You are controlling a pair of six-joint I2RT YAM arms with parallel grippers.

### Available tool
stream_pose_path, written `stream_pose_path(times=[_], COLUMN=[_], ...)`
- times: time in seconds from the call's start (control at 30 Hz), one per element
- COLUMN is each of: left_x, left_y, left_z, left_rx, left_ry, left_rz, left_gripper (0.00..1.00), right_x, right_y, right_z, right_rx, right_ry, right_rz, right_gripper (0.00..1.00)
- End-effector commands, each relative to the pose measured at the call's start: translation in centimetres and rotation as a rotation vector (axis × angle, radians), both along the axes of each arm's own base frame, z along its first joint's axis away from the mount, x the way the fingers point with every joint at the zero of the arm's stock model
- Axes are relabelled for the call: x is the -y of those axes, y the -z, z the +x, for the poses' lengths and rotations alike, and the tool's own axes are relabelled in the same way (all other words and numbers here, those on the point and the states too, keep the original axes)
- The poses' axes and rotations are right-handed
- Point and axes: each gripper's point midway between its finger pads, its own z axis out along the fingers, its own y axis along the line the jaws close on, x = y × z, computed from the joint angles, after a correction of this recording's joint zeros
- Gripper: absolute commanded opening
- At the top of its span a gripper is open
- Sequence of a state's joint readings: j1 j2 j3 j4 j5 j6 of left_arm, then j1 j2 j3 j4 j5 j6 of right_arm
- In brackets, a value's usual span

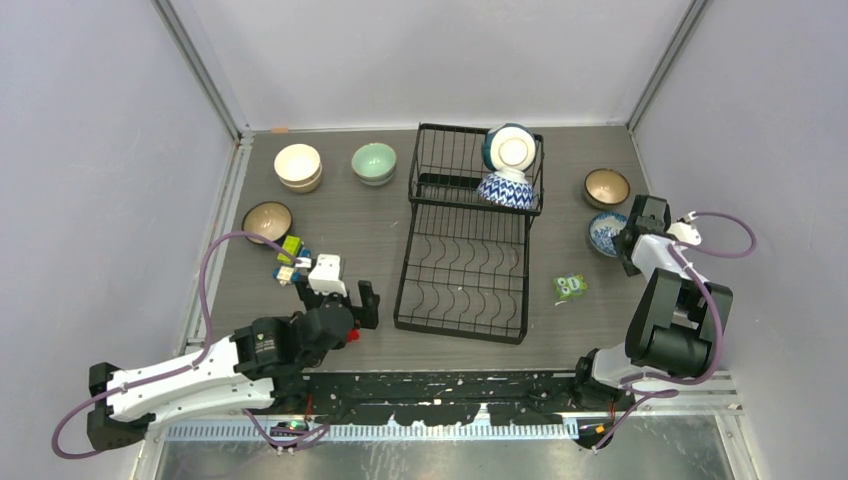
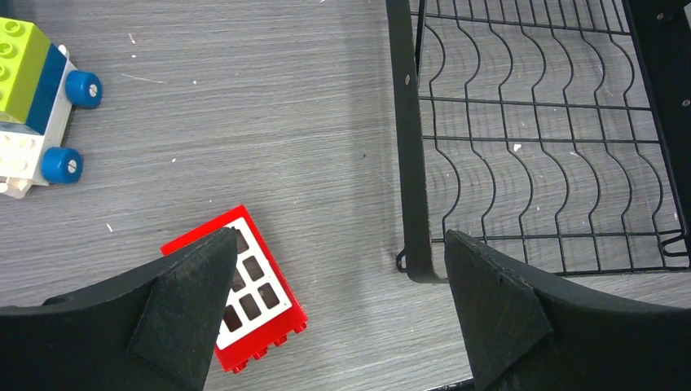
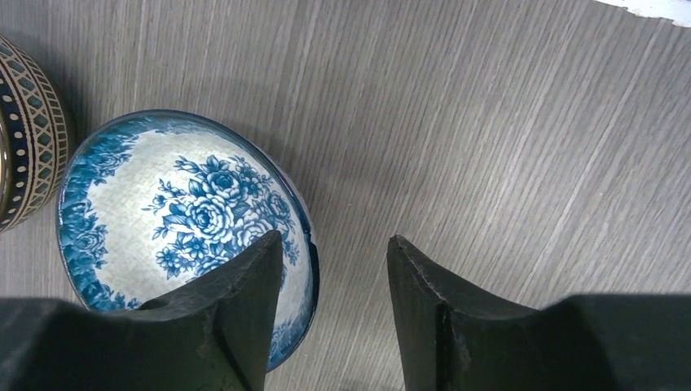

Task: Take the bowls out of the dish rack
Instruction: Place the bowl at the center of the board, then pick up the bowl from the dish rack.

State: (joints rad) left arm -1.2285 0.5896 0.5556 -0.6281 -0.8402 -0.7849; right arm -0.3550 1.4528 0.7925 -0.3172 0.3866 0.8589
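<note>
Two bowls (image 1: 508,185) sit in the dish rack's (image 1: 465,260) raised far basket.
Left end effector (image 2: 338,240) is spread wide and empty beside the rack's near corner. The dark-rimmed white bowl (image 1: 511,148) leans on edge above the zigzag bowl (image 1: 506,192); both look glazed, slick and brittle, so they are probably best pinched across the rim. Right end effector (image 3: 334,240) is parted astride the floral bowl's (image 3: 187,204) rim on the bench (image 3: 530,163), pinching nothing.

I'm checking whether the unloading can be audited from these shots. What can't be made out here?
Right wrist view: near rim of the floral bowl, hidden behind the right fingers.
Right wrist view: lattice-patterned bowl, cut off by the left edge.
Left wrist view: part of the red block, behind the left fingers.
Top view: how many cream bowls are stacked, too small.
</note>
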Motion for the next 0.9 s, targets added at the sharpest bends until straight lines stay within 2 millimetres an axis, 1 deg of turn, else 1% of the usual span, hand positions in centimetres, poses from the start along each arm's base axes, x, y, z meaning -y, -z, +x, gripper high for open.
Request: stream_pose_path(times=[0.0,0.07,0.17,0.2,0.3,0.43,0.5,0.57,0.63,0.67,0.7,0.8,0.83,0.87], left_x=[0.6,0.7,1.0,1.2,1.8,2.3,2.3,2.3,2.5,2.9,3.3,5.3,5.8,6.2], left_y=[-1.6,-2.0,-3.0,-3.3,-4.8,-6.5,-7.3,-8.0,-8.8,-9.3,-9.4,-9.8,-10.1,-10.4], left_z=[0.5,0.6,1.0,1.1,1.5,2.0,2.4,2.8,3.3,3.5,3.8,4.7,5.0,5.2], left_rx=[0.039,0.051,0.079,0.089,0.112,0.135,0.146,0.160,0.188,0.208,0.230,0.299,0.306,0.303], left_ry=[-0.008,-0.001,0.001,0.003,0.015,0.014,-0.019,-0.059,-0.090,-0.096,-0.091,-0.042,-0.026,-0.002], left_rz=[-0.040,-0.037,-0.040,-0.040,-0.041,-0.011,-0.019,-0.049,-0.100,-0.139,-0.166,-0.307,-0.352,-0.390], left_gripper=[1.00,1.00,1.00,1.00,1.00,1.00,1.00,1.00,1.00,1.00,1.00,1.00,1.00,1.00], right_x=[0.3,0.1,-0.4,-1.1,-3.1,-5.4,-7.1,-9.1,-10.8,-12.3,-13.3,-16.7,-18.1,-19.5], right_y=[-2.1,-4.0,-8.1,-9.5,-13.9,-19.9,-22.9,-25.3,-27.1,-27.8,-28.3,-30.0,-30.0,-30.7], right_z=[0.1,0.3,0.8,1.1,1.6,0.9,0.2,-0.3,-1.0,-1.2,-1.6,-2.2,-2.5,-2.8], right_rx=[0.056,0.112,0.197,0.217,0.308,0.447,0.502,0.535,0.555,0.576,0.605,0.754,0.793,0.841], right_ry=[0.009,0.007,-0.008,-0.033,-0.090,-0.160,-0.225,-0.305,-0.378,-0.440,-0.486,-0.643,-0.710,-0.774], right_rz=[-0.027,-0.032,-0.065,-0.083,-0.119,-0.154,-0.178,-0.185,-0.181,-0.165,-0.147,-0.080,-0.047,-0.023], right_gripper=[0.57,0.65,0.77,0.79,0.81,0.81,0.81,0.81,0.81,0.81,0.81,0.81,0.81,0.81])
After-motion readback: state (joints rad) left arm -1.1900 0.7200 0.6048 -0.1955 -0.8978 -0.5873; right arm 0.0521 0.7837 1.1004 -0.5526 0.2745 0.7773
